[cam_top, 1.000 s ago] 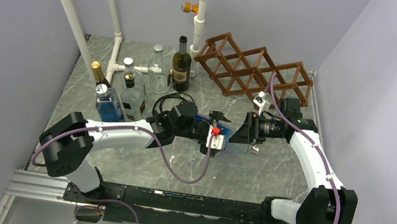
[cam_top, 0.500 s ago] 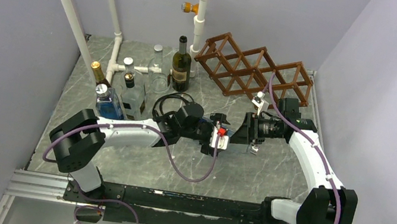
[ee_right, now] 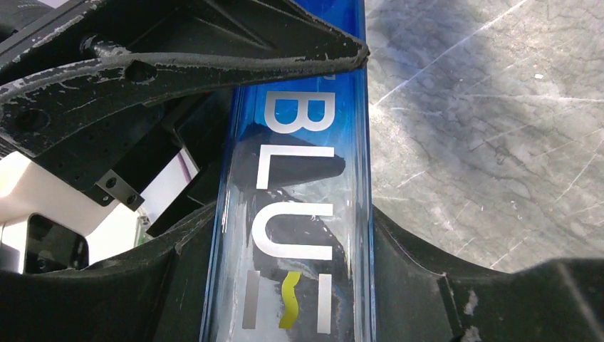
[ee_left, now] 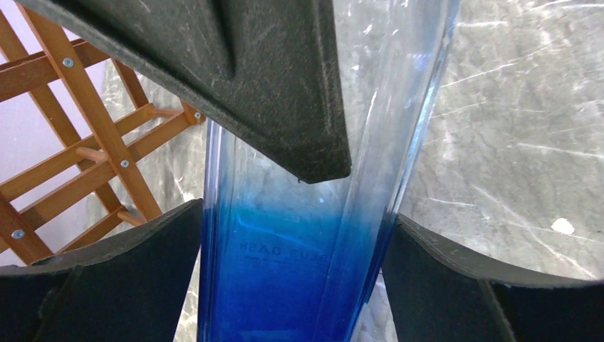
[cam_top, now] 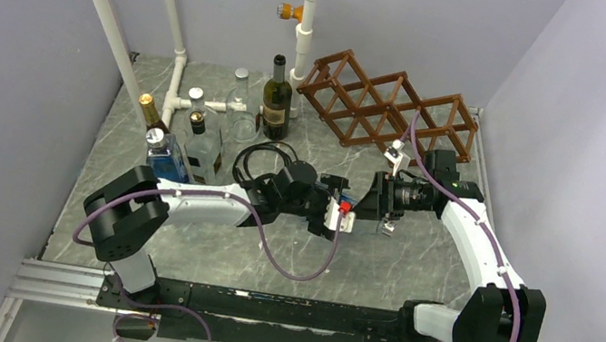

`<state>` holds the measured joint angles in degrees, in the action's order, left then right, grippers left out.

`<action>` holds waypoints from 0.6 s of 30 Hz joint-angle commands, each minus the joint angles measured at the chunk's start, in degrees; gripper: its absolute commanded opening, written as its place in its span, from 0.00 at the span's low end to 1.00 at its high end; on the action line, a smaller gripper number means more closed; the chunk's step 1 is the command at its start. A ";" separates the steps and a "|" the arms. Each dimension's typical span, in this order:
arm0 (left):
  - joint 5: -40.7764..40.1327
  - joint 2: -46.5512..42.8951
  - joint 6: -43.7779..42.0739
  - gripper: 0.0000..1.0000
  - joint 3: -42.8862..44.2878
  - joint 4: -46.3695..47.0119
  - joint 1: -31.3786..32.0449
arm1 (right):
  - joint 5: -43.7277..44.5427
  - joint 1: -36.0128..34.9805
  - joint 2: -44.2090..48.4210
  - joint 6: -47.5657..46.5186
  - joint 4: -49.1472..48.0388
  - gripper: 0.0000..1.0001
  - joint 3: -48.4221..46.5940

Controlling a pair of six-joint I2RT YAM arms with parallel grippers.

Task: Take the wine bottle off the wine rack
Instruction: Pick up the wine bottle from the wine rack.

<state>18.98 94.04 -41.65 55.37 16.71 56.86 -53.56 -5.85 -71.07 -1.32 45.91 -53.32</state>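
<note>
The wine bottle is a blue-tinted glass bottle with white "BLU" lettering [ee_right: 295,178], also seen in the left wrist view [ee_left: 299,271]. It is held level above the table's middle. My left gripper [cam_top: 341,211] [ee_left: 292,235] is closing on it, a pad at each side. My right gripper [cam_top: 370,204] [ee_right: 295,235] grips it from the opposite end, fingers pressed on both sides. In the top view the two grippers almost meet and hide the bottle. The brown wooden wine rack [cam_top: 388,106] stands at the back right, its cells bare, and shows in the left wrist view [ee_left: 78,149].
A dark green bottle [cam_top: 275,98] stands upright at the back centre. Clear bottles [cam_top: 241,106], a gold-capped bottle [cam_top: 152,115] and a blue square bottle [cam_top: 165,160] cluster at the back left. White pipes [cam_top: 179,60] run along the back and left. Grey walls enclose the table.
My left gripper has moved right along the blue bottle, closing up on the right gripper. The right arm has not moved.
</note>
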 commanded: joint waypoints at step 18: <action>-6.25 -0.51 -1.96 0.00 2.00 5.82 0.93 | -9.51 -0.31 2.31 -4.52 -3.79 0.19 -3.50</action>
<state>13.85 94.72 -45.43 55.31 17.19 57.95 -52.95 -6.09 -71.07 -2.31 45.30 -53.36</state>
